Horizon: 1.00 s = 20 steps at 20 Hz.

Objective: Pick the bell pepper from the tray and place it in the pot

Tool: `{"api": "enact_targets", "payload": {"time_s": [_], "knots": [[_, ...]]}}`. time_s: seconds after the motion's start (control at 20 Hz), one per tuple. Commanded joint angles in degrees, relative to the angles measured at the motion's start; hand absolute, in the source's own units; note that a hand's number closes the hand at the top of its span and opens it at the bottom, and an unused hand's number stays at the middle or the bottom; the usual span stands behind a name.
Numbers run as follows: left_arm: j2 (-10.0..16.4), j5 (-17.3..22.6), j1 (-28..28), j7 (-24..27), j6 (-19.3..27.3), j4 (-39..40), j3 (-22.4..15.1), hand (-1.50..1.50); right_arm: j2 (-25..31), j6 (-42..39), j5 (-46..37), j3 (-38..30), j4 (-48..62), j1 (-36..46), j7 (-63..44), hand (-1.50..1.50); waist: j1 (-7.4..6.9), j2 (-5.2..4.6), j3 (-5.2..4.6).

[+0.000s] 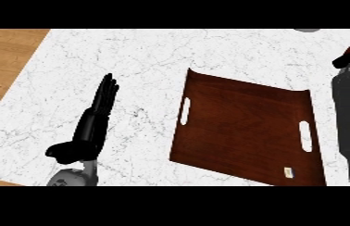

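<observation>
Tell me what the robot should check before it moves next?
The tray in view: ok.
A bell pepper on the tray: not ok, none shows there.
The pot in view: cannot tell, only a grey sliver at the top edge.
The left hand open, away from the tray: ok.
What the right hand holds: cannot tell, it is mostly outside the right edge.

You can see the tray point(246, 137) at about 4 o'clock. It is dark red-brown wood, lying flat and turned a little, with a handle hole point(184, 111) at its 9 o'clock end and a second handle hole point(305, 136) at its 3 o'clock end.
</observation>
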<state>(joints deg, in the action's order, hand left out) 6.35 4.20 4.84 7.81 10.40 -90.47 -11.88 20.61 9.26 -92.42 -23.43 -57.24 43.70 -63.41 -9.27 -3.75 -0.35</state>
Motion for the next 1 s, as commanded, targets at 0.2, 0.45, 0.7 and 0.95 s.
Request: {"api": "enact_targets", "payload": {"time_s": [0.2, 0.45, 0.7, 0.95], "knots": [[-0.26, -0.34, 2.44, -0.96, 0.54, 1.21, 0.60, 0.00, 4.32, -4.80, -12.49, -4.28, 11.03, 11.08, -17.49, 1.50, -0.06, 0.40, 0.24], [-0.49, 0.03, 2.20, -1.56, 0.46, 1.38, 0.63, 0.00, 4.11, -4.70, -17.96, -7.14, 15.75, 13.26, -21.33, 1.50, 0.92, 0.63, 0.37], [-0.43, -0.09, 1.86, -1.59, 0.99, 2.08, 1.33, 0.00, 2.88, -4.59, -22.55, -11.52, 17.03, 15.41, -21.78, 1.50, 2.83, 1.33, 0.39], [0.47, 0.34, 0.20, -1.12, 1.30, 1.44, 2.95, 0.00, 2.83, -4.38, -25.89, -15.70, 17.38, 14.70, -21.80, 1.50, 4.67, 2.16, 0.38]]}}
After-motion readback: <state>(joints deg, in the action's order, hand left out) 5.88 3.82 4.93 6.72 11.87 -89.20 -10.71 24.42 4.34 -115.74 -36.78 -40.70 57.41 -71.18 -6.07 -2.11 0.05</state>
